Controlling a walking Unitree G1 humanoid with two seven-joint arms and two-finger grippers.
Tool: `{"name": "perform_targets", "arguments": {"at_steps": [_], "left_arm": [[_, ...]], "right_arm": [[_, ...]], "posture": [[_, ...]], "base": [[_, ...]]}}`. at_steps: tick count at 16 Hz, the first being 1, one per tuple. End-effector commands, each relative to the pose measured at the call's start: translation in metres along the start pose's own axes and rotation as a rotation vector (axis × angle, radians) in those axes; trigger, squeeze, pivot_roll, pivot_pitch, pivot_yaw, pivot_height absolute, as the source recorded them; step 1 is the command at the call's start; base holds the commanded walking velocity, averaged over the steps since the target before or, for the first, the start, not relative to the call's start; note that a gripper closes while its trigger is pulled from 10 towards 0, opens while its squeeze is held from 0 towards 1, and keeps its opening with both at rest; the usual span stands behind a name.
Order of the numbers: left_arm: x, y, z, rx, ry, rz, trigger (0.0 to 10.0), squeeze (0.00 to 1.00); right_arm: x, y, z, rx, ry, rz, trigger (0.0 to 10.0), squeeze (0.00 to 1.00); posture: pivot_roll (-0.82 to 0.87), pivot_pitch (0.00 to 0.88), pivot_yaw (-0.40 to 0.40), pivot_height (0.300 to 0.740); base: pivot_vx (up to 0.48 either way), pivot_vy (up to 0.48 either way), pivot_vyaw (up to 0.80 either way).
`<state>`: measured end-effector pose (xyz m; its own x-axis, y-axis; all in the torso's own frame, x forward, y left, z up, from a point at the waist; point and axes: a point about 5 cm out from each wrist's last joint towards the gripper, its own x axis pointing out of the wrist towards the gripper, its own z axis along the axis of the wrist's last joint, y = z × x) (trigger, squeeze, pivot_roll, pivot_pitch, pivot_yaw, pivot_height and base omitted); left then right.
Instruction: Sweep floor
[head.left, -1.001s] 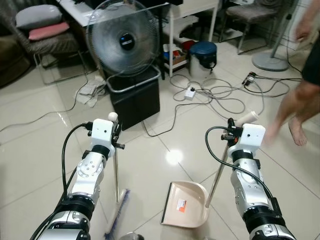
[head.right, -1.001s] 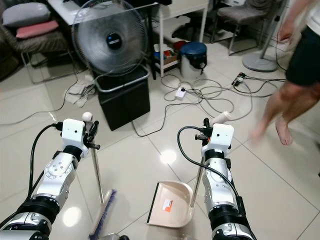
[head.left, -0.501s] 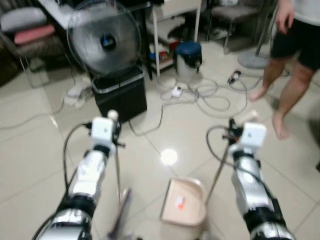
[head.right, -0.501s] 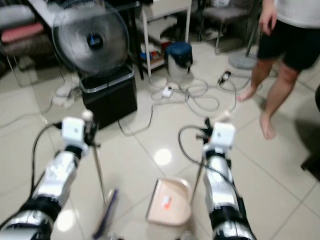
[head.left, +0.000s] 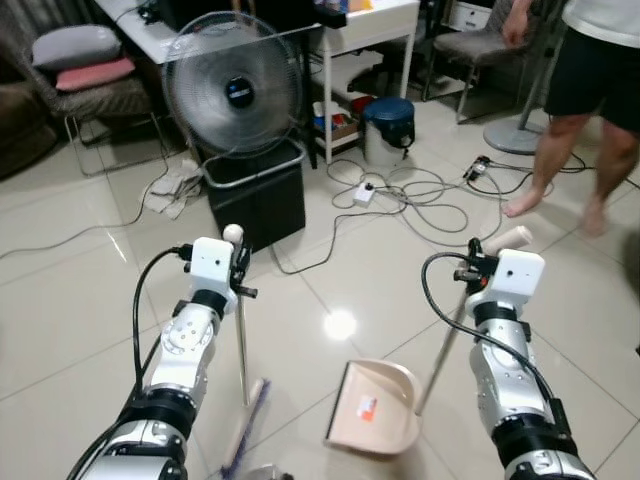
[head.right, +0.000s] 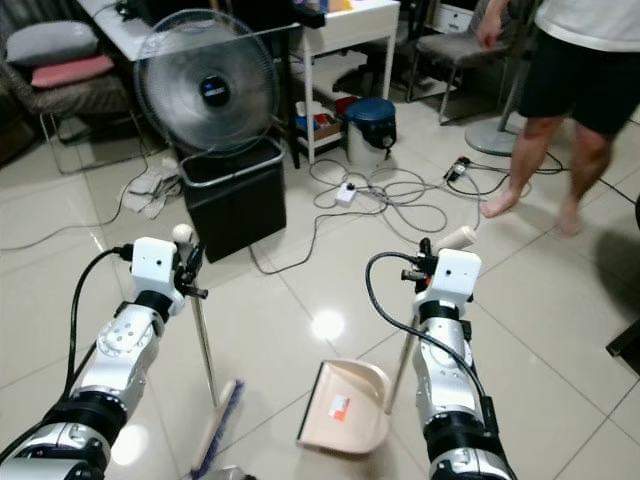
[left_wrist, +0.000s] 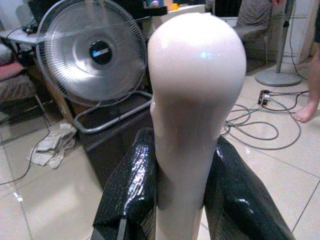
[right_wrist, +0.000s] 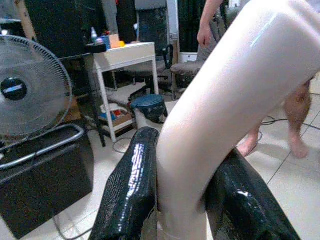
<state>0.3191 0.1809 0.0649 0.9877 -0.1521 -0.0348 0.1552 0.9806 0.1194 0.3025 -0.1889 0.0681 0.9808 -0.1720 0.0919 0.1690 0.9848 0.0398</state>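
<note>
Since the earlier frames the camera's view of the room has shifted only slightly, the blur of half a second ago has cleared, and the person has walked from beside the cables to the far right, while both arms keep their hold as before. At far left a chair (head.left: 90, 95) with grey and pink cushions stands against the wall, and crumpled cloth (head.left: 172, 188) lies on the pale glossy tiled floor (head.left: 60, 290). Next comes a round grey wire-caged fan (head.left: 233, 97) set on a black box-shaped bin (head.left: 258, 195). The left gripper (head.left: 239, 272) is clamped on the slim metal broom (head.left: 241, 345) just below its cream rounded top; in the left wrist view its black fingers (left_wrist: 127, 192) press both sides of that knob. The broom stands nearly upright, its purple-bristled head resting on the floor near the robot's feet. Just to its right lies the beige plastic dustpan (head.left: 375, 408), flat on the tiles with an orange label, apart from the broom head. The right gripper (head.left: 478, 262) is closed around the dustpan's long slanted handle near its cream grip, fingers (right_wrist: 131, 187) squeezing it. Beyond, a white table (head.left: 365, 25), a blue-lidded pail (head.left: 389, 128) and tangled grey cables (head.left: 430, 195) with a power strip. At far right the barefoot person (head.left: 590, 95) in black shorts stands.
</note>
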Motion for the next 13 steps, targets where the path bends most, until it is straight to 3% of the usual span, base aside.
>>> {"name": "perform_targets", "arguments": {"at_steps": [1,5,8,10,13], "left_arm": [[0.0036,0.0041,0.0072,0.013,-0.024,0.004,10.0,0.0],[0.0043,0.0042,0.0079,0.015,-0.025,0.002,10.0,0.0],[0.0043,0.0041,0.0107,0.058,-0.044,0.003,10.0,0.0],[0.0046,0.0037,0.011,0.072,-0.044,0.006,10.0,0.0],[0.0052,0.0036,0.0119,0.031,-0.051,0.013,10.0,0.0]], "right_arm": [[0.0041,0.004,0.0058,0.003,-0.024,0.012,10.0,0.0],[0.0038,0.0039,0.0051,0.001,-0.022,0.01,10.0,0.0],[0.0034,0.0036,0.0047,0.001,-0.021,0.009,10.0,0.0],[0.0032,0.0034,0.0045,0.0,-0.021,0.008,10.0,0.0],[0.0027,0.0024,0.0045,0.003,-0.023,0.006,10.0,0.0]], "posture": [[-0.1,0.0,0.073,0.74],[-0.1,0.0,0.074,0.74],[-0.1,0.0,0.074,0.74],[-0.1,0.0,0.074,0.74],[-0.1,0.0,0.074,0.74]], "base": [[0.0,0.431,0.0],[0.0,0.414,0.0],[0.0,0.0,0.0],[0.0,-0.469,0.0],[0.0,-0.16,0.0]]}}
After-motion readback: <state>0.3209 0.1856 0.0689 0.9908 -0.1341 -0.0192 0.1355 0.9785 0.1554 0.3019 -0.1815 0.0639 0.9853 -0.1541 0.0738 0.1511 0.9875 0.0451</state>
